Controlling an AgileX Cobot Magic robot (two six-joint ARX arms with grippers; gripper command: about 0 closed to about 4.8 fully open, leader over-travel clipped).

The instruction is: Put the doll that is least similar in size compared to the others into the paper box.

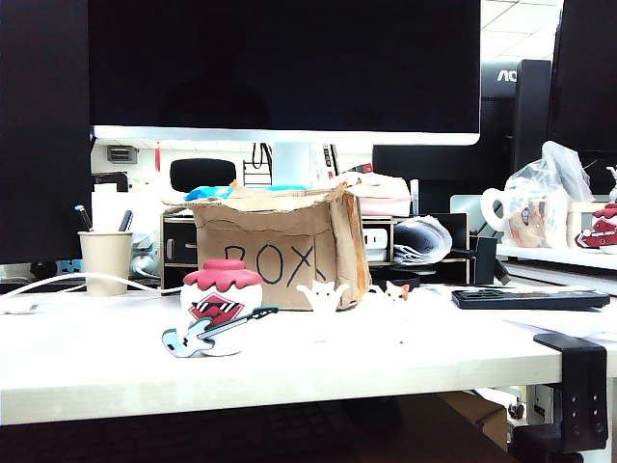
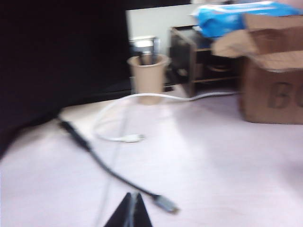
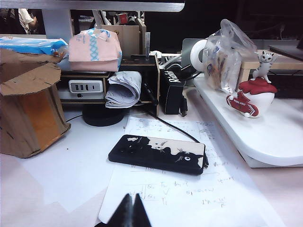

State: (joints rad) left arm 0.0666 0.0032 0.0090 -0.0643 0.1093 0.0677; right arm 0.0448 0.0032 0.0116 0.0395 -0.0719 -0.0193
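Nearest your exterior camera, the doll (image 1: 221, 306) stands upright on the white desk (image 1: 405, 357), its teal guitar (image 1: 214, 331) slanting across its front. Just behind it sits the paper box (image 1: 280, 246), torn top open, "BOX" facing you. To the doll's right you have the small white cat with raised arms (image 1: 323, 295), and beside that the small white cat with an orange ear (image 1: 392, 291). A beige paper cup (image 1: 105, 261) holding pens stands left of the box, with a white cable (image 1: 58, 286) running past it.

Your left pincer (image 2: 132, 213) shows only as dark tips pressed together, clenched on nothing, hovering over bare desk near a black cable plug (image 2: 165, 203); the box lies well away from it.

Your right pincer (image 3: 130, 213) is likewise clenched and empty, above a printed sheet (image 3: 189, 194) near a cat-patterned phone (image 3: 158, 153).
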